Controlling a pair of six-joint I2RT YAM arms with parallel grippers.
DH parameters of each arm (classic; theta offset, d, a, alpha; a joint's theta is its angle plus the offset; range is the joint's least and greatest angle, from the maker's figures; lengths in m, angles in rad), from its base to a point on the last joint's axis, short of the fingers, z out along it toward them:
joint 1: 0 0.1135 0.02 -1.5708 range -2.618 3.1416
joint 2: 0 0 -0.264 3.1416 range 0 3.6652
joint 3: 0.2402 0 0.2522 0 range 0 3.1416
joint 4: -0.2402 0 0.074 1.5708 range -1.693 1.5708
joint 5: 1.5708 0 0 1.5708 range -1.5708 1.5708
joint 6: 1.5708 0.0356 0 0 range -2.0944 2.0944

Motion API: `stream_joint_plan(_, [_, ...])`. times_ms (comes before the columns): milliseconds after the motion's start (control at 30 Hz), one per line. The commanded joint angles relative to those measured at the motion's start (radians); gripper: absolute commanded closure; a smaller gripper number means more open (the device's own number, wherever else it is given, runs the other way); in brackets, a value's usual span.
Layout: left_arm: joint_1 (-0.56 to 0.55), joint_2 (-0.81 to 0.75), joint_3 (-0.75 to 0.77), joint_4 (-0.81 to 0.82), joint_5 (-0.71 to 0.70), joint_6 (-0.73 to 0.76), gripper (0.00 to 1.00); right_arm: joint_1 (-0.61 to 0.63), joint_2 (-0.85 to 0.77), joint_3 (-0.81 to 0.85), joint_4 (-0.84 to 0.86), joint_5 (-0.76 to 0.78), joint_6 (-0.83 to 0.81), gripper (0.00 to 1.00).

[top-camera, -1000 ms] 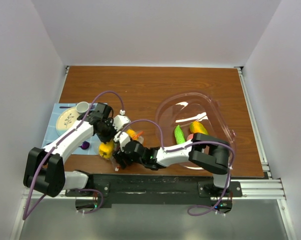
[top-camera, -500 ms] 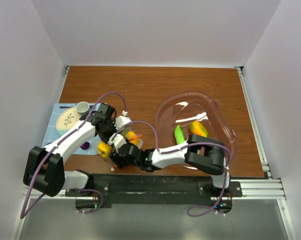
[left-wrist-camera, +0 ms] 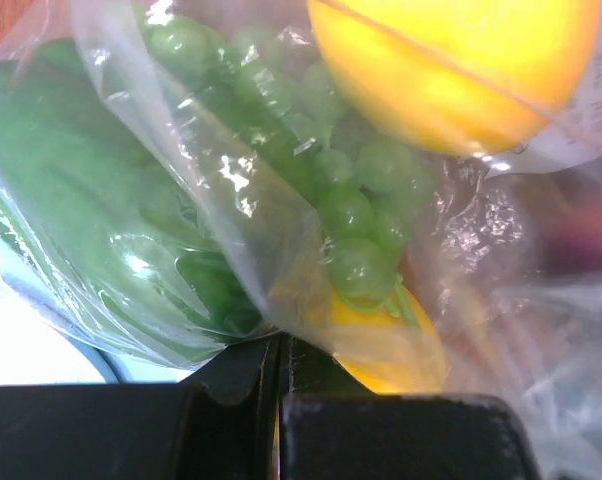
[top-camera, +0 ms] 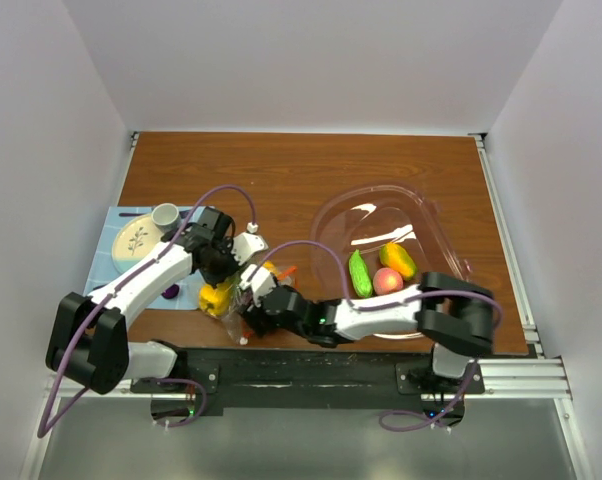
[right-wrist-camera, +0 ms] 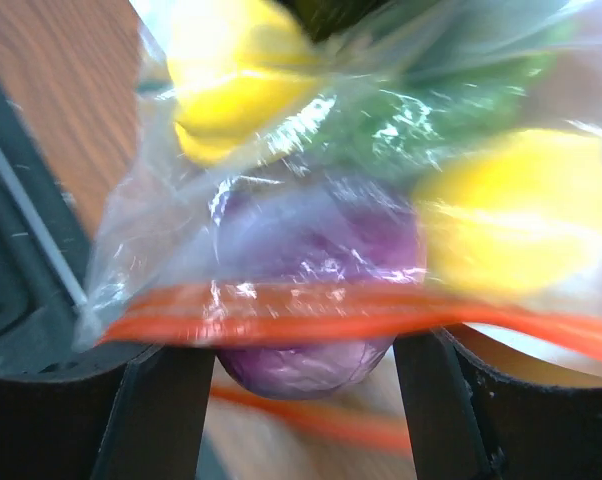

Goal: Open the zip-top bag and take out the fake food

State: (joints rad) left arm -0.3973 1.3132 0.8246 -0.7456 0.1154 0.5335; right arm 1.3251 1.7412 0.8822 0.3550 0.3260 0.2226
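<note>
- The zip-top bag (top-camera: pixel 231 300) is found between the two arms, close to the near edge of the table (top-camera: pixel 281 170); whether it rests on the wood or hangs clear cannot be told.
- The left gripper (left-wrist-camera: pixel 278 400) is seen with its jaws closed together, a fold of the bag's film pinched in the seam; the fake food (left-wrist-camera: pixel 351 200), green grapes beside yellow pieces, is pressed against the film just above.
- The right gripper (right-wrist-camera: pixel 306 405) is seen with its jaws closed on a purple piece, between the orange zip strips at the bag's open mouth.
- Three pieces are already laid in the clear tub (top-camera: pixel 436 235); the rest is judged to be inside the bag.
- If the right jaws are drawn back here, the strip may be caught along with the purple piece; the bag would then be dragged along.
- If the arms are drawn apart hard, the thin film may be slipped out of the left jaws or torn.
- With the bag so near the edge, loose pieces may be spilled off the table.
</note>
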Motion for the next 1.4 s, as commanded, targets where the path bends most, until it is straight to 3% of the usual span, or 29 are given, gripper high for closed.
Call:
stream_joint_plan(0, [-0.018,0.046,-0.038,0.006,0.072,-0.049,1.00,0.008,-0.236,-0.106,-0.016,0.073,0.029,0.89])
stream_joint_plan(133, [-0.017,0.073,0.002,0.028,0.050,-0.078,1.00,0.008,-0.391,-0.173,-0.145,0.145,0.061,0.89])
stream_joint_plan(333, [-0.018,0.084,0.065,0.017,0.052,-0.109,1.00,-0.032,-0.602,-0.192,-0.382,0.373,0.089,0.92])
stream_joint_plan(500, [-0.018,0.049,0.155,-0.057,0.096,-0.130,1.00,-0.259,-0.744,-0.204,-0.533,0.453,0.222,1.00])
stream_joint_plan(633, [-0.018,0.018,0.289,-0.153,0.164,-0.155,1.00,-0.414,-0.670,-0.118,-0.698,0.496,0.328,1.00])
stream_joint_plan(667, [-0.018,0.011,0.307,-0.169,0.174,-0.156,1.00,-0.446,-0.640,-0.073,-0.758,0.501,0.340,0.96])
stream_joint_plan(700, [-0.018,0.000,0.335,-0.181,0.185,-0.156,1.00,-0.457,-0.605,-0.049,-0.790,0.504,0.354,0.81])
stream_joint_plan(767, [-0.018,-0.012,0.347,-0.204,0.211,-0.159,1.00,-0.475,-0.528,0.000,-0.847,0.495,0.388,0.62])
stream_joint_plan(800, [-0.018,-0.026,0.343,-0.207,0.216,-0.159,1.00,-0.477,-0.508,0.009,-0.860,0.493,0.399,0.31])
stream_joint_plan(867, [-0.018,-0.034,0.325,-0.210,0.208,-0.158,1.00,-0.478,-0.462,0.041,-0.893,0.499,0.431,0.06])
stream_joint_plan(933, [-0.018,-0.045,0.297,-0.210,0.196,-0.155,1.00,-0.477,-0.445,0.063,-0.910,0.504,0.449,0.01])
stream_joint_plan(1133, [-0.018,-0.095,0.295,-0.212,0.173,-0.156,1.00,-0.434,-0.523,0.112,-0.892,0.557,0.365,0.01])
stream_joint_plan(1233, [-0.018,-0.103,0.272,-0.198,0.135,-0.155,1.00,-0.279,-0.565,0.132,-0.852,0.613,0.301,0.05])
stream_joint_plan(1333, [-0.018,-0.092,0.231,-0.164,0.086,-0.156,1.00,-0.097,-0.563,0.149,-0.800,0.546,0.265,0.33])
stream_joint_plan(1367, [-0.018,-0.083,0.220,-0.155,0.069,-0.158,1.00,-0.028,-0.557,0.143,-0.766,0.512,0.264,0.58])
